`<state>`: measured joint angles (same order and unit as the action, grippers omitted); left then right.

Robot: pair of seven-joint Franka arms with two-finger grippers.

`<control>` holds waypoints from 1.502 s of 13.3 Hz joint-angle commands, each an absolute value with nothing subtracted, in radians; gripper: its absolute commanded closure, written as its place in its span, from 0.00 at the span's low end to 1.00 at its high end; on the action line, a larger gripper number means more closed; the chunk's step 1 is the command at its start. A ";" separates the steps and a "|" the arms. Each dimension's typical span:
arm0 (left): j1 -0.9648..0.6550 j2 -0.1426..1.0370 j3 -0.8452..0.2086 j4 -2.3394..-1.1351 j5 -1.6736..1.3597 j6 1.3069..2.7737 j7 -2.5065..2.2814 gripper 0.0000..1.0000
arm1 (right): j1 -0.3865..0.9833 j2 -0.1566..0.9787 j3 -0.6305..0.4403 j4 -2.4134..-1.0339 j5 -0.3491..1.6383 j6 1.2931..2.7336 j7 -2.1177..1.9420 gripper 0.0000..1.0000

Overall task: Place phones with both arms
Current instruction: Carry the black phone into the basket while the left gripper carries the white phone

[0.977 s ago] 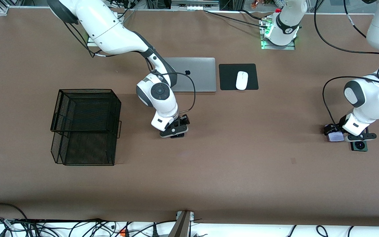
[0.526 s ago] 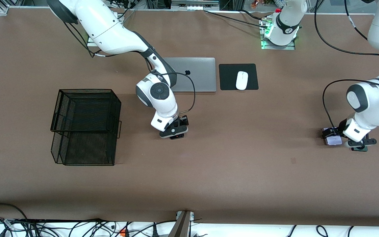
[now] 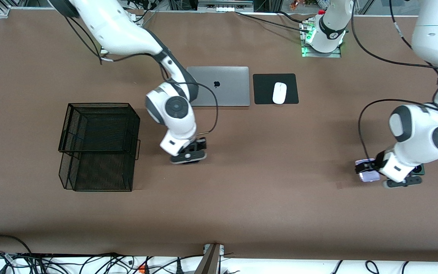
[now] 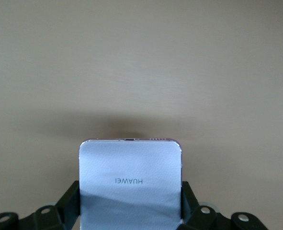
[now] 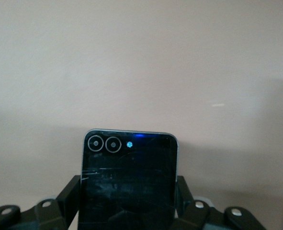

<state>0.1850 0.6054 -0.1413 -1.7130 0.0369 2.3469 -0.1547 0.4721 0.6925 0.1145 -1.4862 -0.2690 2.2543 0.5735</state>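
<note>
Gripping phones: right end effector (image 5: 127,211) scratched black (image 5: 127,182), left (image 4: 130,215) lilac-white (image 4: 130,177).

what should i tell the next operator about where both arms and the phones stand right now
Left gripper: shut on the lilac-white phone, carried above the table at the left arm's end.
Right gripper: shut on the black flip phone, above the table between the laptop and the front camera, beside the black mesh basket.
Dark green phone: lies on the table, mostly hidden under the left arm.
Done: two phones gripped.
Left: set both down; the green phone is not yet picked up.
</note>
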 commanded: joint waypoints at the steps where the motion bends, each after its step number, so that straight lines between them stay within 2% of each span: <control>1: 0.047 0.623 -0.129 -1.683 0.034 2.327 -0.347 1.00 | 0.390 0.540 0.109 -1.529 -0.262 2.101 0.552 1.00; 4: -0.116 0.627 -0.126 -1.677 0.034 2.321 -0.492 1.00 | 0.292 0.451 0.085 -1.545 -0.255 1.947 0.390 1.00; 7: -0.285 0.653 -0.124 -1.643 0.032 2.321 -0.547 1.00 | 0.238 0.372 -0.036 -1.633 -0.128 1.921 0.169 1.00; 8: -0.349 0.687 -0.123 -1.593 0.034 2.319 -0.614 1.00 | 0.238 0.345 -0.098 -1.669 -0.089 1.922 0.087 1.00; 10: -0.481 0.797 -0.110 -1.400 0.035 2.246 -0.746 1.00 | 0.238 0.296 -0.185 -1.756 -0.016 1.936 -0.001 1.00; 12: -0.560 0.888 -0.094 -1.251 0.037 2.206 -0.802 1.00 | 0.238 0.253 -0.218 -1.840 0.009 1.982 -0.009 1.00; 15: -0.684 0.929 -0.025 -1.210 0.032 2.218 -0.856 1.00 | 0.238 0.212 -0.232 -1.966 0.067 2.090 -0.011 1.00; 18: -0.741 1.032 -0.011 -1.077 0.035 2.218 -0.919 1.00 | 0.238 0.186 -0.259 -2.084 0.069 2.205 -0.015 1.00; 20: -0.799 1.061 0.040 -1.049 0.034 2.220 -0.956 1.00 | 0.238 0.187 -0.270 -2.129 0.069 2.269 -0.026 1.00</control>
